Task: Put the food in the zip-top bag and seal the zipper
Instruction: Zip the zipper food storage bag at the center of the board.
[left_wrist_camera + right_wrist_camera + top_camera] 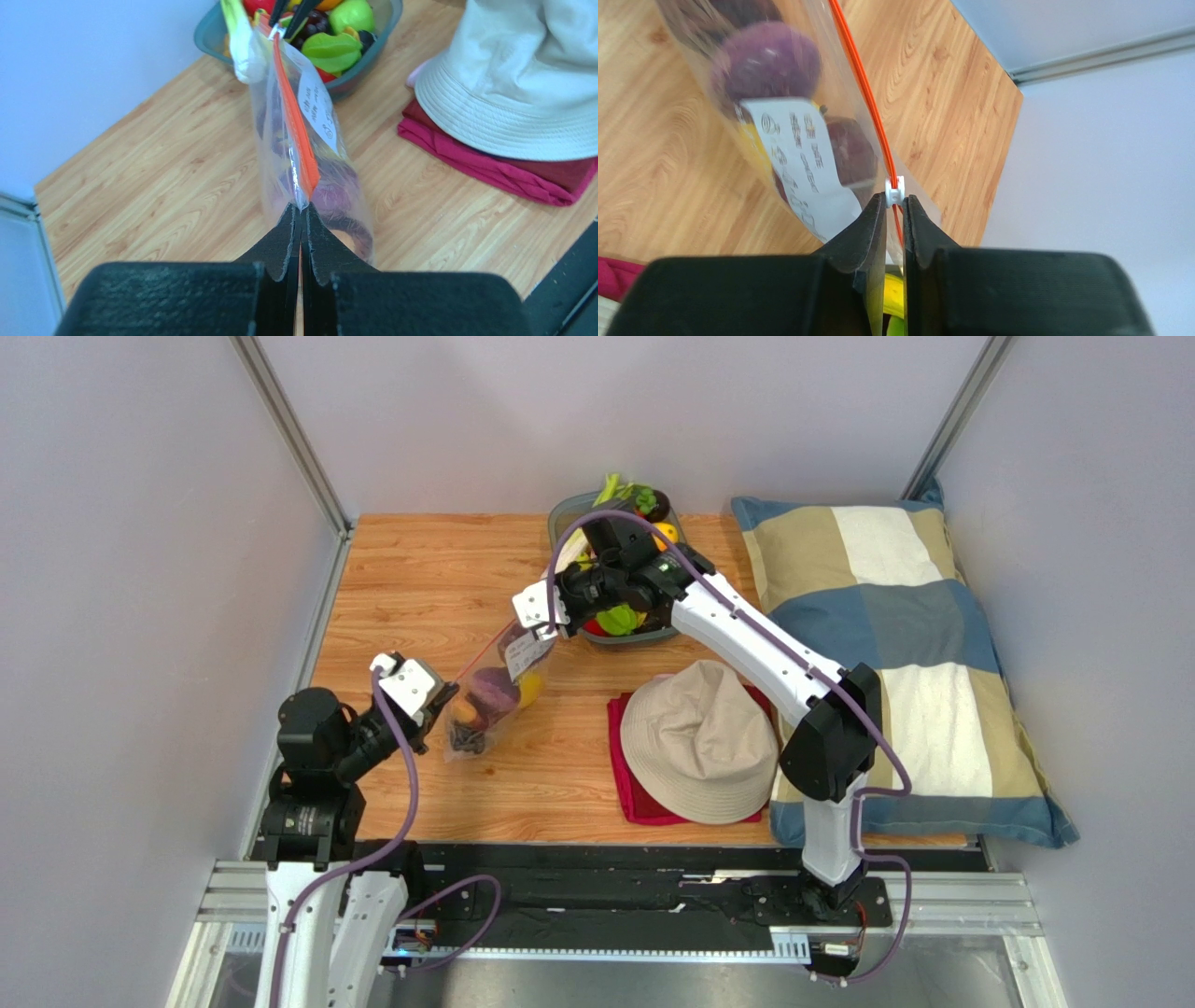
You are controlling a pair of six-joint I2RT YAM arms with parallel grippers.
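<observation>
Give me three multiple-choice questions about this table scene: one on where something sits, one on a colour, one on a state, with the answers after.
1. Where does the beige hat rest?
A. on the red cloth
B. inside the grey bowl
C. on top of the pillow

2. What colour is the zipper along the zip-top bag?
A. blue
B. orange
C. green

3. How do the jaws of the left gripper stand?
A. wide open above the bag
B. shut on the bag's near end
C. shut on the hat's brim

Answers: A, the cloth shows from under the hat's brim; B, the strip is orange in both wrist views; B, the jaws pinch the bag's edge with no gap.
</observation>
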